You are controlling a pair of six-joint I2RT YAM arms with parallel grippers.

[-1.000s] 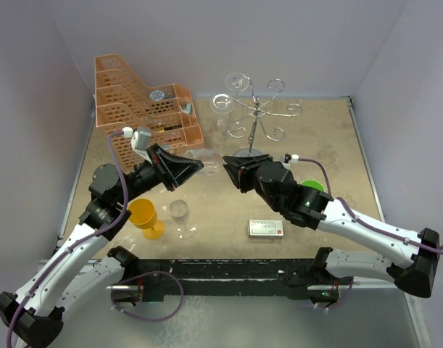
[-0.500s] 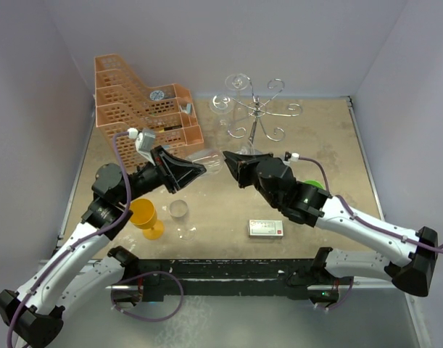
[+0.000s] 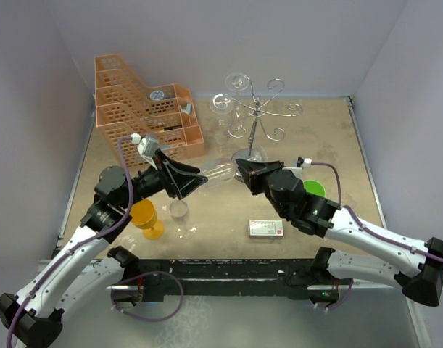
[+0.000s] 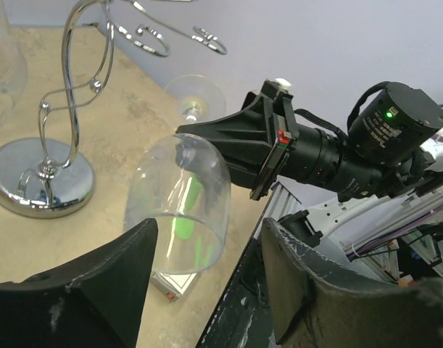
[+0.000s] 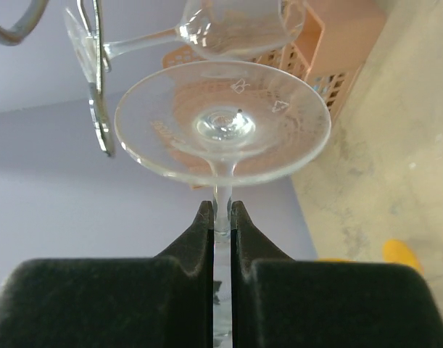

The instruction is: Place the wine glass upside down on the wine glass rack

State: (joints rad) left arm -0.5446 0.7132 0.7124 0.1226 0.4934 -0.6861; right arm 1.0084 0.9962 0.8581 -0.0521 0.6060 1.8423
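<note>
right fingers (image 5: pixel 206 222) pinching wine glass (image 5: pixel 221 119) stem, box (image 3: pixel 265 228) label unreadable

My left pincer (image 3: pixel 195 176) and my right pincer (image 3: pixel 241 167) are black. The wine glass (image 3: pixel 220 172) is clear, with no colour. The rack (image 3: pixel 256 116) is shiny silver. The basket (image 3: pixel 138 101) is orange with a grid of little holes. The cup (image 3: pixel 144 216) is yellow-orange. The desk (image 3: pixel 330 138) is sandy brown with pale blotches. The small box (image 3: pixel 265 228) is white with a red spot.

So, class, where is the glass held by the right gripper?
The wine glass hangs sideways mid-table in the top view, between left gripper and right gripper, just before the wine glass rack.
</note>
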